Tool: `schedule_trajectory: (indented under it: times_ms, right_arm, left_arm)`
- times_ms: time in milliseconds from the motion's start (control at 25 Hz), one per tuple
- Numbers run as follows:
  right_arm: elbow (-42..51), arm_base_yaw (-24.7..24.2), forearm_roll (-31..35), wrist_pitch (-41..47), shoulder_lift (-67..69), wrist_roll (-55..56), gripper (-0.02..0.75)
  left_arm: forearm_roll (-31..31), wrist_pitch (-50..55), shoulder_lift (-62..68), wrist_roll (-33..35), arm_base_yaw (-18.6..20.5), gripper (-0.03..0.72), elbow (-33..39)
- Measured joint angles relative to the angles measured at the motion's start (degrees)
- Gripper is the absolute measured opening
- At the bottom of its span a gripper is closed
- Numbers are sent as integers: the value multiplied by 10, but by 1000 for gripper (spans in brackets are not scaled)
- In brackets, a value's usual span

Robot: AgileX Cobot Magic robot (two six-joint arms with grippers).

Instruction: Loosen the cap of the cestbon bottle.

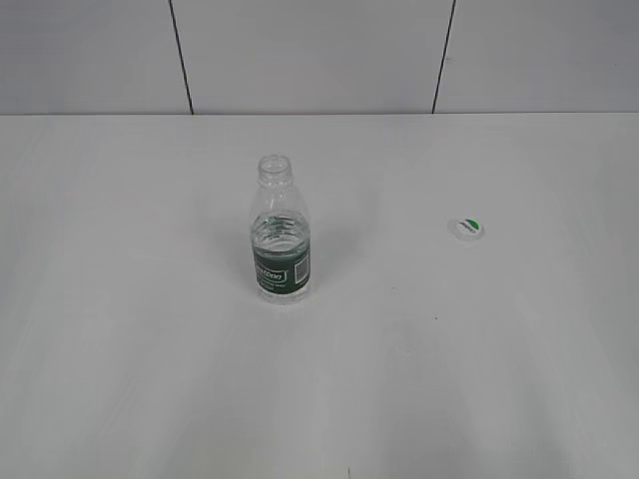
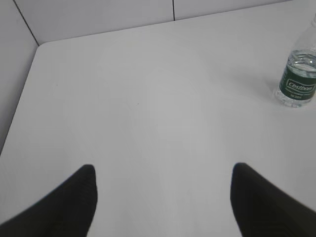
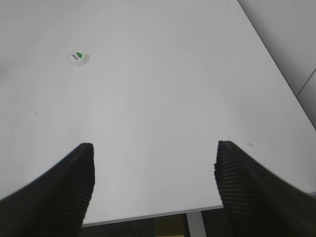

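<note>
The cestbon bottle [image 1: 280,232] stands upright near the middle of the white table, its neck open with no cap on it. It also shows at the right edge of the left wrist view [image 2: 298,74]. The cap [image 1: 466,229] lies on the table to the bottle's right, its green-marked top facing up; it also shows far off in the right wrist view [image 3: 77,58]. My left gripper [image 2: 163,173] is open and empty, well short of the bottle. My right gripper [image 3: 154,150] is open and empty over the table's near edge. Neither gripper shows in the exterior view.
The white table [image 1: 150,349] ends at a grey panelled wall [image 1: 319,50] at the back. Its front edge [image 3: 148,215] and a table leg lie under my right gripper. Its left corner meets the wall in the left wrist view [image 2: 37,47].
</note>
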Motion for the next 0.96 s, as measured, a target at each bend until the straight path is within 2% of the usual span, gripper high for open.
schedule_trajectory:
  times_ms: [240,960]
  right_arm:
    - [0,0,0,0,0,0,582]
    - [0,0,0,0,0,0,582]
  left_arm:
    - [1,0,0,0,0,482,1]
    - [1,0,0,0,0,477,1]
